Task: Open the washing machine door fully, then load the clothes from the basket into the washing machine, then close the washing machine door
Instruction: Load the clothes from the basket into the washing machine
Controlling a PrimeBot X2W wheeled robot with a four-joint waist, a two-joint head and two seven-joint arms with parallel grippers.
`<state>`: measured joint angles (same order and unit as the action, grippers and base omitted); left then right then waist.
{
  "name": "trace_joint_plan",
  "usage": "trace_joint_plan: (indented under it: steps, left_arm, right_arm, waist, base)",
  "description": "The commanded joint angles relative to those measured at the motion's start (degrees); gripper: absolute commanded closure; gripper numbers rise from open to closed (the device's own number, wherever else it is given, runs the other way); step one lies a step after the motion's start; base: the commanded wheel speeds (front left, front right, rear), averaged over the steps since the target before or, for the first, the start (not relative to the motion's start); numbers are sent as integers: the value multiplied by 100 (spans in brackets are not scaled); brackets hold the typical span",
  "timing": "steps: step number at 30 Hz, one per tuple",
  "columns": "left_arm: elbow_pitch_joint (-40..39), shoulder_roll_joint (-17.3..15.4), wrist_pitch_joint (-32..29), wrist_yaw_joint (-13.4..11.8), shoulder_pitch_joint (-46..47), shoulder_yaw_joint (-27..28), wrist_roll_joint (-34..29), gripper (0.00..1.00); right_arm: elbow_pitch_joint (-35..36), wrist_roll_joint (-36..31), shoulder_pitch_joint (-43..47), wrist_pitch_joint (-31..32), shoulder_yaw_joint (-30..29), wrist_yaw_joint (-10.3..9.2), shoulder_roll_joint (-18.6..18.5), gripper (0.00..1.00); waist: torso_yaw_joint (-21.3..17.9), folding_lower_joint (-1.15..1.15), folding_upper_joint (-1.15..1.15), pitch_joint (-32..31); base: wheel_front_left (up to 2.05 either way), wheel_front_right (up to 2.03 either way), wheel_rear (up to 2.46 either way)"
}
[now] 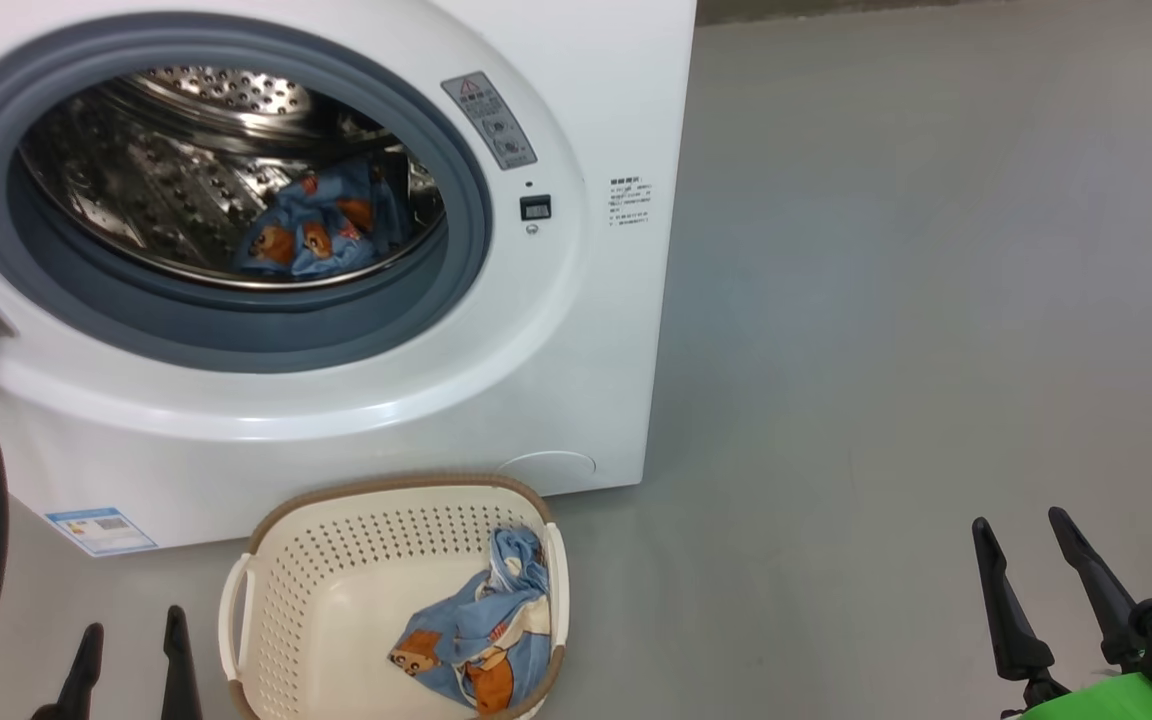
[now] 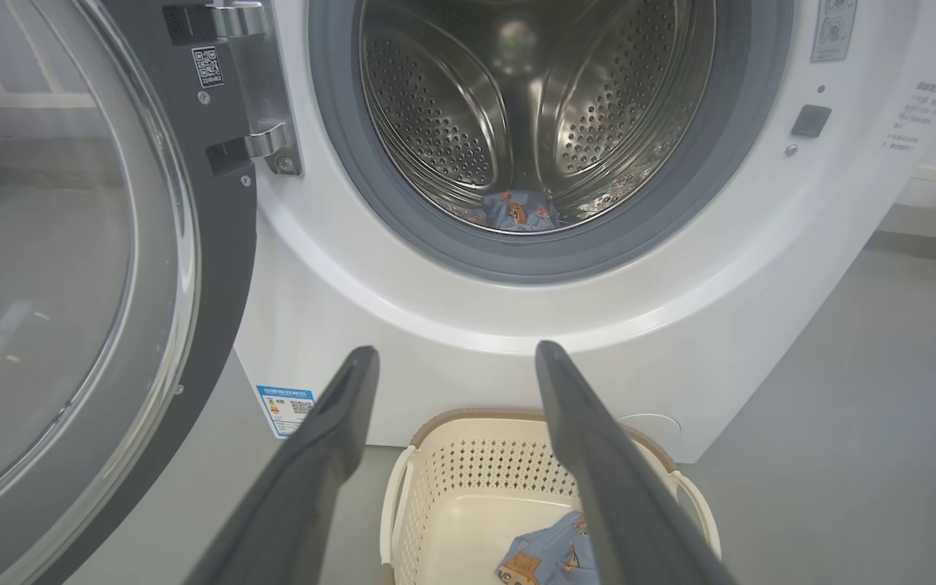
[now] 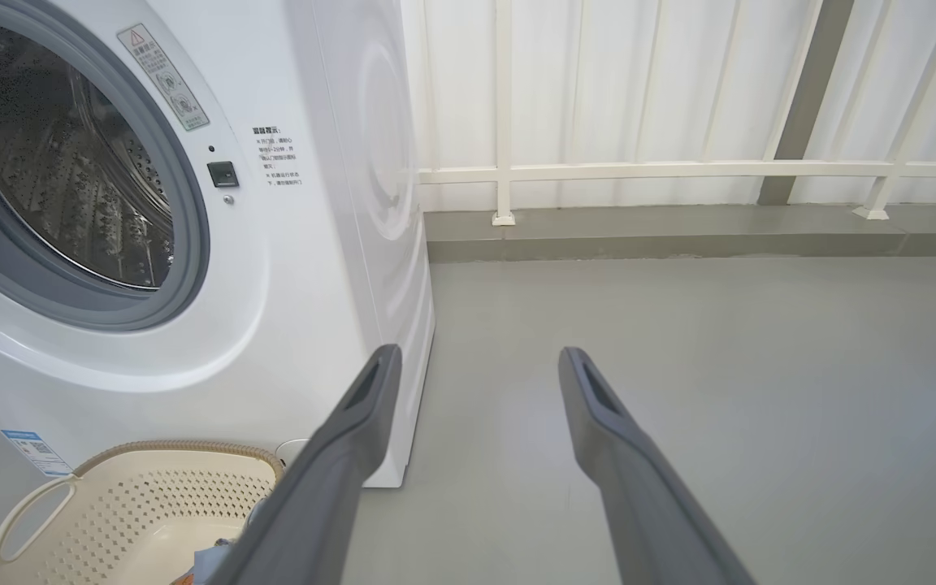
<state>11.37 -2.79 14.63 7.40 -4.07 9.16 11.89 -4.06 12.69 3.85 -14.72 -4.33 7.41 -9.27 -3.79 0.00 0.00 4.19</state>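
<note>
Left tool (image 1: 133, 625) and right tool (image 1: 1019, 520) both gape wide, holding nothing. Between them the basket (image 1: 336, 560) sits just before the washing machine (image 1: 576, 330), whose door (image 2: 70, 284) stands open. 1 bear-print cloth (image 1: 481, 640) lies in the basket, 1 second cloth (image 1: 321, 225) in the drum (image 1: 186, 180).

Laundry area, plain utility type. White washer (image 1: 576, 330) stands on bare grey floor (image 1: 886, 300), laundry basket (image 1: 316, 570) just before it. Beyond the washer: raised kerb (image 3: 663, 236), white rail (image 3: 679, 171), pale panelled wall (image 3: 639, 81).
</note>
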Motion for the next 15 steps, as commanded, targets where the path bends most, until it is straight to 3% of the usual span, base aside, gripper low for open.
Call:
trace_joint_plan:
  steps: [1,15]
  left_arm:
    - [-180,-69,37,9,54,194,14,0]
    - [-347,-28,37,9,-115,205,27,0]
  right_arm:
    - [167,-81,-20,-28,103,8,-89,0]
    - [235,-92,75,-28,108,8,-73,0]
  waist:
    - [32,0,0,-81]
    - [8,0,0,-86]
  base:
    - [0,0,0]
    - [0,0,0]
